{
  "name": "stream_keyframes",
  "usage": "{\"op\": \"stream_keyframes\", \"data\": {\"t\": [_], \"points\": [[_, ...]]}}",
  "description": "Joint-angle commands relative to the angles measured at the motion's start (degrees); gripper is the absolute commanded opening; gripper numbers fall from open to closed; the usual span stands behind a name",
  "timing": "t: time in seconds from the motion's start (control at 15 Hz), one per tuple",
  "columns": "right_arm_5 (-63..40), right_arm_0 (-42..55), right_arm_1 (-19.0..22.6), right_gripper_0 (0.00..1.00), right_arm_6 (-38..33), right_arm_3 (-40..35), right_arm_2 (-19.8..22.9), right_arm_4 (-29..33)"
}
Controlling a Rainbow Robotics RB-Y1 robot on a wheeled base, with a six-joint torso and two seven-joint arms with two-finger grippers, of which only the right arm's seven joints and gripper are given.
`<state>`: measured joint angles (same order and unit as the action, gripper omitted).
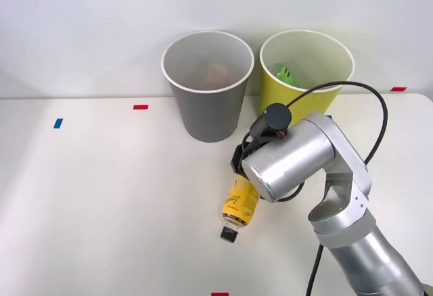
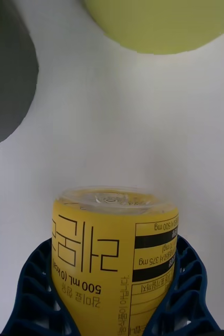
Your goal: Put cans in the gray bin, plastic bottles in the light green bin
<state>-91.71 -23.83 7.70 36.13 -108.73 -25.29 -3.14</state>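
A slim yellow bottle [image 1: 241,203] with a black cap [image 1: 229,234] is held tilted above the white table, cap toward the front edge. In the right wrist view my right gripper [image 2: 114,245] is shut on this yellow bottle [image 2: 114,247], with one blue ribbed finger [image 2: 33,283] pressed to each side. The silver right arm [image 1: 291,157] covers the bottle's far end in the front view. The gray bin [image 1: 207,100] stands just behind it, the light green bin [image 1: 298,96] to its right. A green item [image 1: 283,73] lies inside the light green bin. A faint pinkish shape [image 1: 215,73] in the gray bin may be a can; I cannot tell.
Small tape marks sit on the table: blue [image 1: 58,123] at the left, red [image 1: 140,107] beside the gray bin, red [image 1: 398,88] at the far right, red [image 1: 219,294] at the front edge. A black cable [image 1: 365,90] loops over the arm. A white wall stands behind.
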Motion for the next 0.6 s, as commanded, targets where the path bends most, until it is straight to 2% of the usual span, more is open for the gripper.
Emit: {"op": "stream_keyframes", "data": {"t": [0.07, 0.4, 0.6], "points": [[2.5, 2.1, 1.4, 0.00, 13.6, -7.1, 1.6, -0.1], [4.0, 9.2, 5.8, 0.00, 27.9, -21.7, 2.3, 1.1], [7.5, 12.6, 6.5, 0.00, 34.2, -28.4, 3.3, 2.1]]}}
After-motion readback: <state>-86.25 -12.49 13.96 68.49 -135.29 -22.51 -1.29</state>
